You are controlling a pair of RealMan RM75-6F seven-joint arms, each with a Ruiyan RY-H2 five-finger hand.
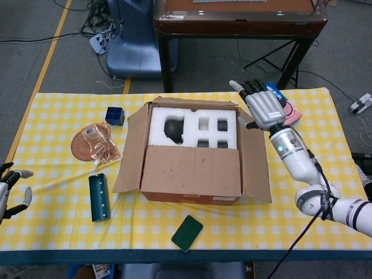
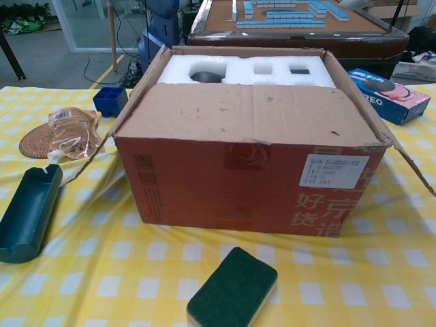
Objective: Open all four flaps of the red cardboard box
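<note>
The red cardboard box stands mid-table, filling the chest view. Its near flap lies folded inward over the front half of the top. The left flap and right flap hang outward, and the far flap stands at the back. White foam with cut-outs shows inside. My right hand hovers by the far end of the right flap, fingers extended and holding nothing. My left hand sits at the table's left edge, fingers apart and empty. Only a bit of my right hand shows in the chest view.
A teal holder lies left of the box and a green sponge in front of it. A small blue box and a woven coaster with a plastic bag sit far left. A blue biscuit pack lies behind my right hand.
</note>
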